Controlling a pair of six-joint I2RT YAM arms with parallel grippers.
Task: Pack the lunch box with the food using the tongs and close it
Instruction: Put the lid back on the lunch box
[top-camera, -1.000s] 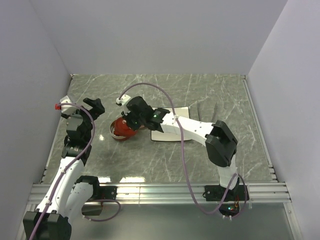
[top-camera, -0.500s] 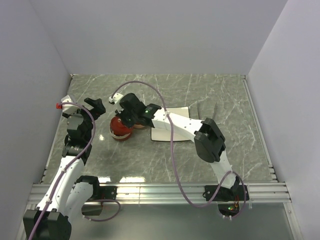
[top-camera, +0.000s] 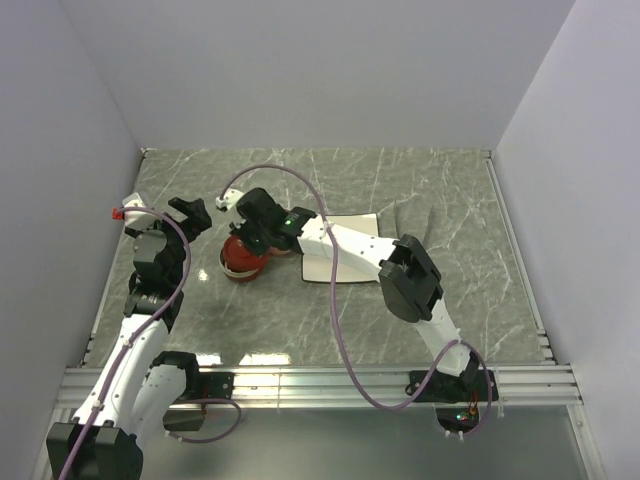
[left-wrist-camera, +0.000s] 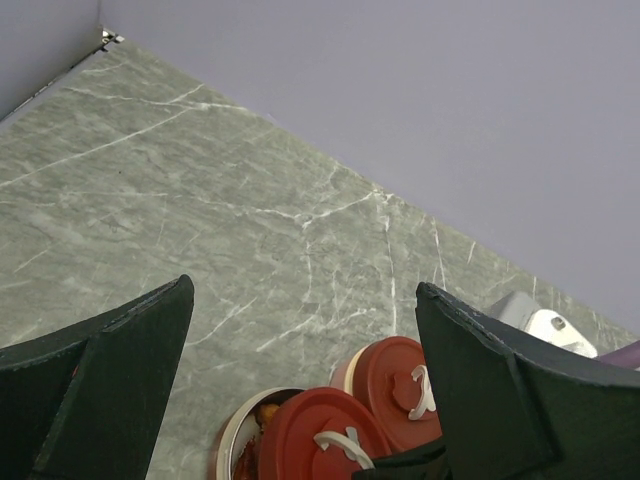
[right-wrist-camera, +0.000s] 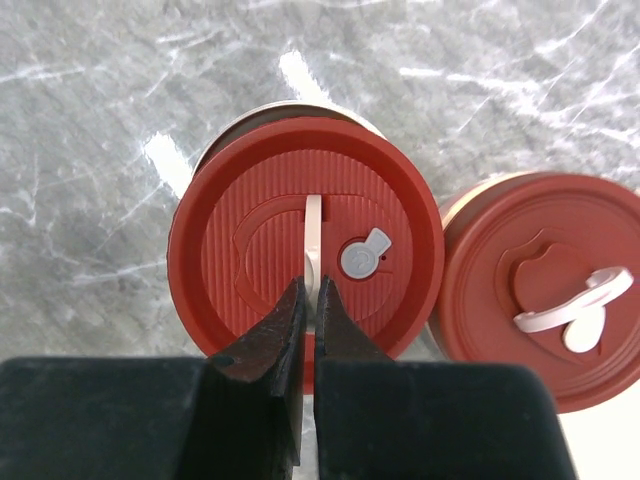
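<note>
I judge this to be the closing step: the right pincer (right-wrist-camera: 310, 300) is clamped together on the thin white handle (right-wrist-camera: 313, 235) of a ribbed red lid (right-wrist-camera: 300, 200), which it holds over a round lunch-box container (left-wrist-camera: 228, 440). The lid looks off-centre. The container's pale rim shows past the lid's edge, and in the left wrist view I can see a few orange-brown pieces of food (left-wrist-camera: 262, 415) in the uncovered sliver. A second red lid (right-wrist-camera: 540, 290) sits on the neighbouring container, touching or just beside the first. The white plate (top-camera: 322, 270) lies just beside them, largely hidden under the right arm, and I can't make out the tongs anywhere. My next move would be to centre the lid on the rim, press it flat, then let go. The left pincer (left-wrist-camera: 302, 290) hangs apart and empty, near the containers.
</note>
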